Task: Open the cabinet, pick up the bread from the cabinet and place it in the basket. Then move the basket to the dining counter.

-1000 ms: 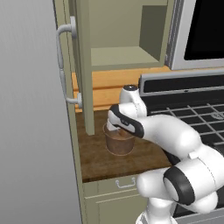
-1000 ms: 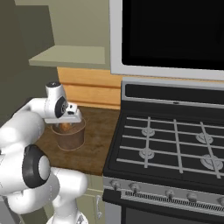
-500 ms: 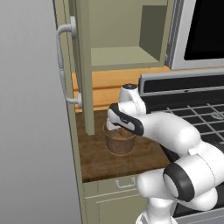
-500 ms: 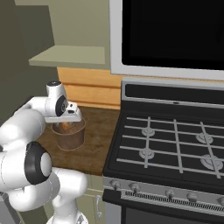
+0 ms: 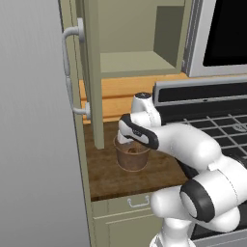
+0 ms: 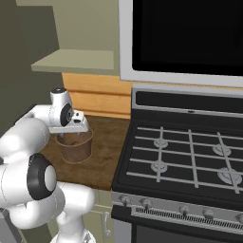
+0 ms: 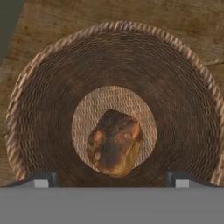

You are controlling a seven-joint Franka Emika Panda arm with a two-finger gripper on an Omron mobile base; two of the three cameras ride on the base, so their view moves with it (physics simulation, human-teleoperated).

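With the bread (image 7: 114,148) lying free on the floor of the basket (image 7: 48,87), which stands on the table (image 5: 103,173) below the open cabinet (image 5: 91,72), I read the fingers (image 7: 43,179) as spread, empty, still above the opening after letting go.

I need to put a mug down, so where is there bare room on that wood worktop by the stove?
Bare wood lies in front of the basket, toward the worktop front edge, and between basket and stove. It is crowded over the basket, where the gripper hangs above the bread, and left by the open cabinet door.
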